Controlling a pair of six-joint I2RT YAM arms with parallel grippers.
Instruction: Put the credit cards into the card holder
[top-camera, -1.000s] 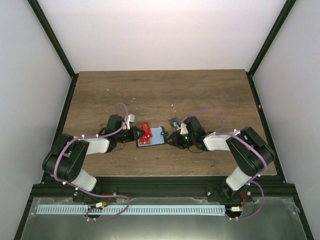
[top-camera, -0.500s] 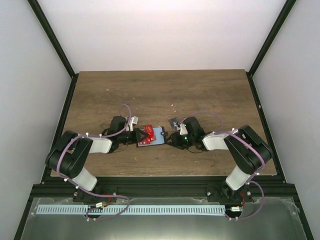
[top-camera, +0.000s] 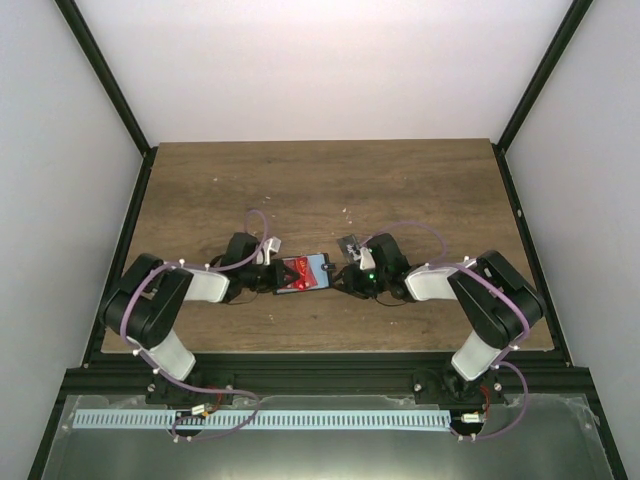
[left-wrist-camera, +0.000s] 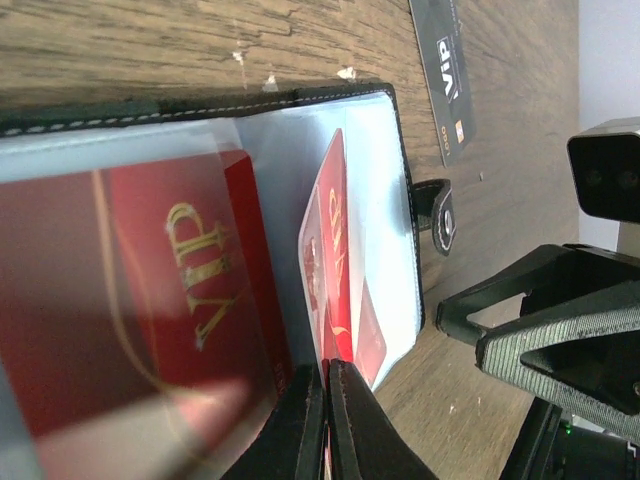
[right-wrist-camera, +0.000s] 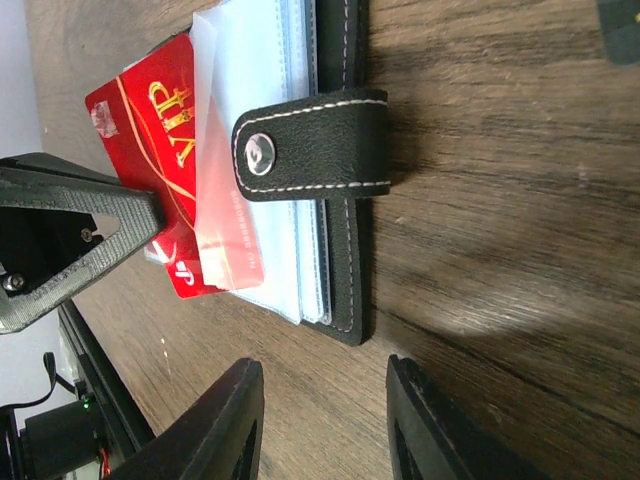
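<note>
The card holder (top-camera: 318, 270) lies open on the wooden table between both arms, its clear sleeves up and its black snap strap (right-wrist-camera: 310, 145) sticking up at its right edge. My left gripper (left-wrist-camera: 327, 378) is shut on a red credit card (left-wrist-camera: 335, 260), held edge-on with its far end inside a clear sleeve. Another red VIP card (left-wrist-camera: 190, 290) sits in the neighbouring sleeve. In the right wrist view the red cards (right-wrist-camera: 150, 110) stick out of the holder's far side. My right gripper (right-wrist-camera: 325, 410) is open, just short of the holder's near corner and apart from it. A dark grey VIP card (left-wrist-camera: 447, 70) lies on the table beyond the holder.
The wooden table (top-camera: 320, 180) is bounded by black frame posts and pale walls on three sides, with a black rail (top-camera: 320, 370) along the near edge by the arm bases. In the top view both arms reach inward, low over the table, their grippers close together.
My left arm has pushed right, carrying the red card further into the holder. The right gripper has stayed beside the holder, its jaws very slightly narrower.
</note>
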